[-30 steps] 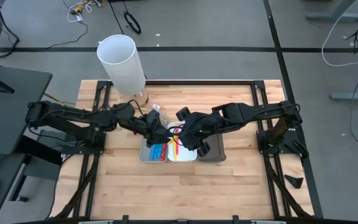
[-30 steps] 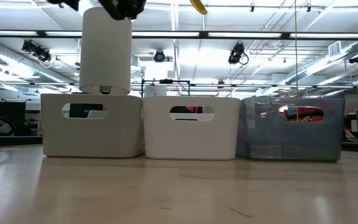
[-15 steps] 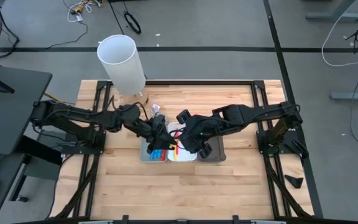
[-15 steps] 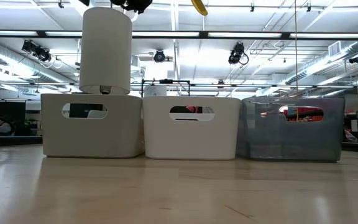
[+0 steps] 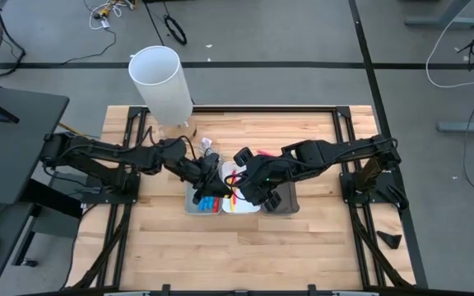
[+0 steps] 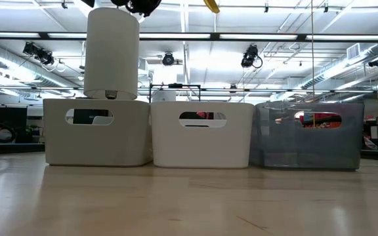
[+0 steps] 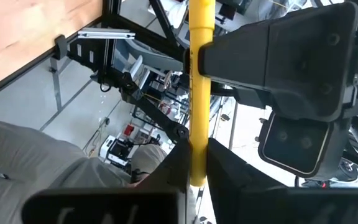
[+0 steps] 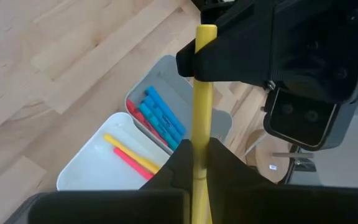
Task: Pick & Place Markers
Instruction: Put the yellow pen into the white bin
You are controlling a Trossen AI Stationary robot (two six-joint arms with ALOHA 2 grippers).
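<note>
A yellow marker (image 7: 201, 93) hangs in the air above the trays, between my two grippers. My left gripper (image 7: 196, 168) is shut on one end of it and my right gripper (image 8: 197, 165) is shut on it farther along. In the high view the two grippers meet (image 5: 230, 177) over the trays. The light grey tray (image 5: 194, 205) holds blue markers (image 8: 160, 115). The white tray (image 8: 89, 171) holds a yellow marker and a red marker (image 8: 132, 158). In the low view only the held marker's tip (image 6: 210, 6) shows at the top edge. My left gripper pinches the yellow marker near its end (image 7: 196, 146) between its two fingers, which lie across it and come about level from the table's left. The marker is lifted clear of the trays. My right gripper pinches the same marker farther along its barrel (image 8: 199, 134) between its two fingers. It comes slanting down from the table's right, its fingers across the marker. The marker's free end (image 8: 205, 31) reaches past my left gripper's fingers.
Three trays stand side by side mid-table: light grey, white and dark grey (image 5: 285, 200). A tall white cylinder (image 5: 163, 82) stands at the far left of the table. Bare wood lies in front of the trays toward the near edge.
My left gripper has edged toward my right gripper, rolled its wrist, and shut on the yellow marker's end. My right gripper has kept still with the marker held above the trays.
</note>
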